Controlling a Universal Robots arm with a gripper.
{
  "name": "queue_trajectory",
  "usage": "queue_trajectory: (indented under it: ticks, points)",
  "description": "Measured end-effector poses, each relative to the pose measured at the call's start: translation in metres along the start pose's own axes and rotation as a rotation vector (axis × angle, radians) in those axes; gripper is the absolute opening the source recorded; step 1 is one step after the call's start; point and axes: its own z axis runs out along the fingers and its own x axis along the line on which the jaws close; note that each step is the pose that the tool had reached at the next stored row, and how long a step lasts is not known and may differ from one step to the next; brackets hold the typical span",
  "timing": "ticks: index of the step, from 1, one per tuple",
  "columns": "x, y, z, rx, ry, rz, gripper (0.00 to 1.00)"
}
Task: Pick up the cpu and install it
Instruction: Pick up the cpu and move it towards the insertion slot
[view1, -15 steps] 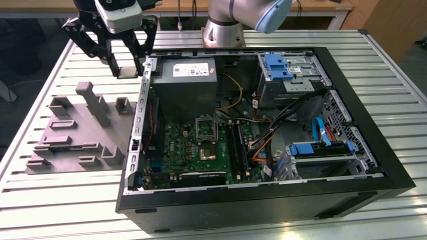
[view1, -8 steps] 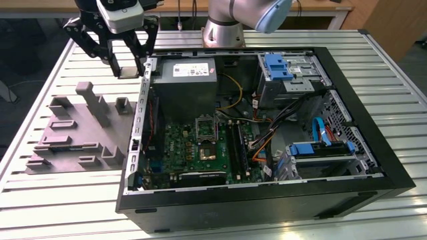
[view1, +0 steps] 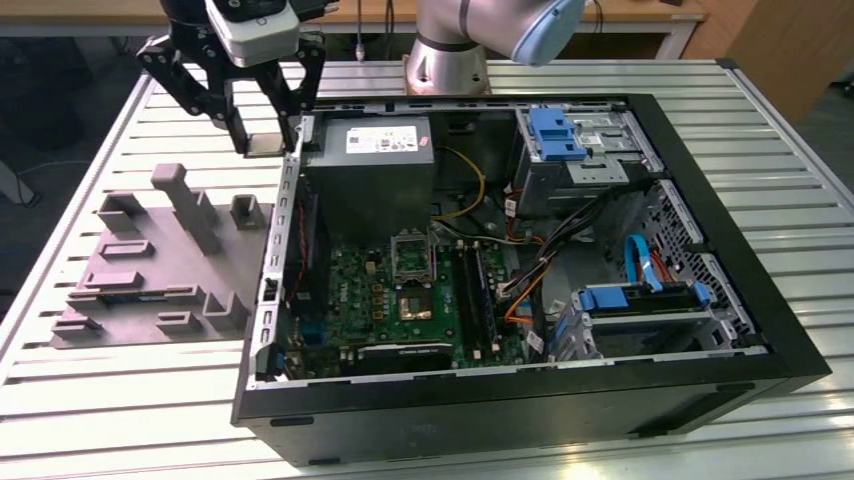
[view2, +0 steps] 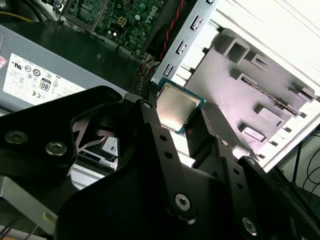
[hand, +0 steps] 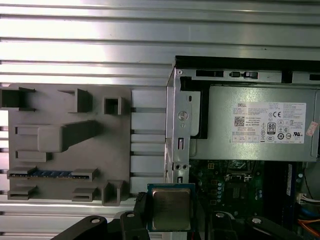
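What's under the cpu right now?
The cpu, gripped between the jaws, hangs about over the case's side wall, with the grey moulded tray on one side and the motherboard on the other. The spot directly beneath is covered by the chip.

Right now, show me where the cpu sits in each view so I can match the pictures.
Exterior view: the cpu is held in the gripper, toward the exterior view's left, between the grey tray and the labelled grey box.
Second wrist view: the cpu sits in the gripper, tray on one side, box on the other.
First wrist view: the cpu in the gripper, tray and box either side.
Shared landmark: the labelled grey box.
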Motion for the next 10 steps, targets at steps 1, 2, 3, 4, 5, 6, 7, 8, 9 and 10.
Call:
queue_trajectory:
  ticks: [1,2,3,4,5,6,7,8,9,10]
  points:
    - [-0.0010,0.0000,0.0000,0.0000,0.0000,0.000,0.47]
    - [-0.0017,0.0000,0.0001,0.0000,0.0000,0.000,0.47]
    - [-0.0023,0.0000,0.0002,0.0000,0.0000,0.000,0.47]
    - [-0.0028,0.0000,0.0003,-0.0001,-0.0001,0.000,0.47]
    - [-0.0033,0.0000,0.0004,-0.0001,-0.0001,0.000,0.47]
    - [-0.0038,0.0000,0.0004,0.0000,0.0000,-0.001,0.47]
    - [-0.0043,0.0000,0.0005,0.0000,-0.0001,-0.001,0.47]
    - [-0.0047,0.0000,0.0006,0.0000,0.0000,-0.001,0.47]
    - [-0.0052,0.0000,0.0007,0.0000,0.0000,-0.001,0.47]
    - [-0.0057,0.0000,0.0008,0.0000,0.0000,-0.001,0.47]
